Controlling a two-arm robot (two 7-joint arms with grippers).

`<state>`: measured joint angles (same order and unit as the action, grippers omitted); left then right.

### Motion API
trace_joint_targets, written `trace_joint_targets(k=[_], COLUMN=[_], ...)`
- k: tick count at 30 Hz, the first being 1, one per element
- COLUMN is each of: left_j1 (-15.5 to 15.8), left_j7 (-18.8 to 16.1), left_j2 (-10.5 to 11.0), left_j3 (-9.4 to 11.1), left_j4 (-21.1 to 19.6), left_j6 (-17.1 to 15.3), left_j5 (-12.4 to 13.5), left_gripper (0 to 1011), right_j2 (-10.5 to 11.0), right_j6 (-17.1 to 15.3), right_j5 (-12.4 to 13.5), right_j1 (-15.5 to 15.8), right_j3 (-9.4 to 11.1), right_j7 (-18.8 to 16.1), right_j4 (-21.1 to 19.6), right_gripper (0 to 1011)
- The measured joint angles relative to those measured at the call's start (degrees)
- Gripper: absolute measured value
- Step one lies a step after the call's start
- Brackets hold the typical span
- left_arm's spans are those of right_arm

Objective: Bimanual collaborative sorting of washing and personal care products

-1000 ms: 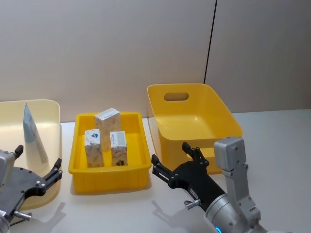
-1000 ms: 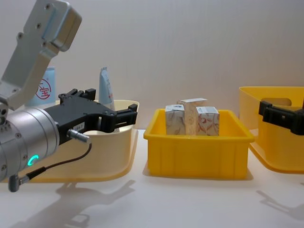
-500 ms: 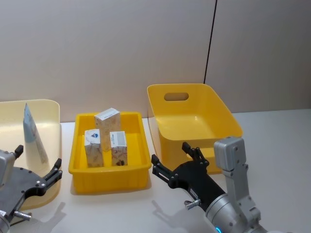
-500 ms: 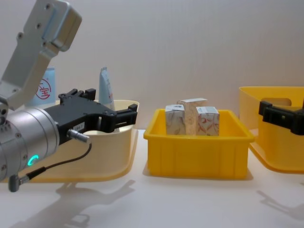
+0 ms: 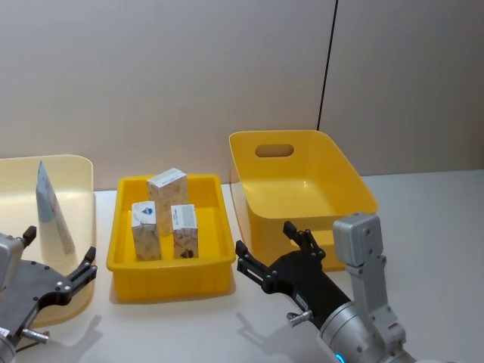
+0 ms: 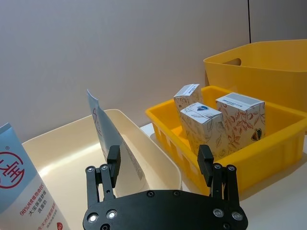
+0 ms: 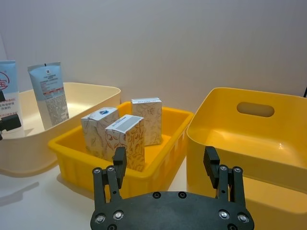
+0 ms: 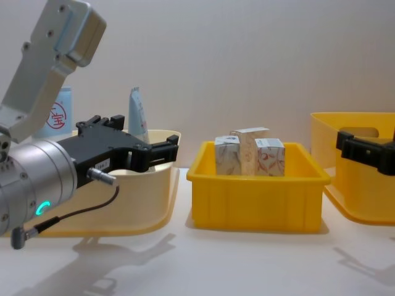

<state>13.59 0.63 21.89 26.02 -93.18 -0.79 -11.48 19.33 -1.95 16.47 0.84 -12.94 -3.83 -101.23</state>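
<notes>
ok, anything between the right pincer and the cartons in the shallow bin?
Only the wall of the shallow bin: the open right pincer hangs off its right front corner, the three cartons stand inside. Above the rim nothing visible blocks.

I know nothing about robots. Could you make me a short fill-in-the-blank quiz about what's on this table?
The shallow yellow bin holds ___ cartons.
The squeeze tubes stand in the ___ tray.
The deep yellow basket sits on the bin's ___ side.
The left gripper and right gripper both hold their fingers ___.
Missing words: three; cream; right; open.
</notes>
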Motion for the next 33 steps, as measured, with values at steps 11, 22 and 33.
trace_joint_targets(k=[11,22,33], left_j1=[0.0,0.0,0.0], left_j7=[0.0,0.0,0.0], left_j2=[0.0,0.0,0.0], left_j3=[0.0,0.0,0.0], left_j4=[0.0,0.0,0.0], left_j6=[0.0,0.0,0.0], left_j5=[0.0,-0.01,0.0], left_gripper=[1003,1002,1002], right_j2=[0.0,-0.03,0.1], right_j6=[0.0,-0.55,-4.91], right_j5=[0.0,-0.34,-1.14], right_j1=[0.0,-0.35,-3.36], right_j3=[0.0,-0.01,-0.73], right_j7=[0.0,0.0,-0.82], right_j4=[0.0,-0.16,-0.87], right_gripper=[1001,1001,1001])
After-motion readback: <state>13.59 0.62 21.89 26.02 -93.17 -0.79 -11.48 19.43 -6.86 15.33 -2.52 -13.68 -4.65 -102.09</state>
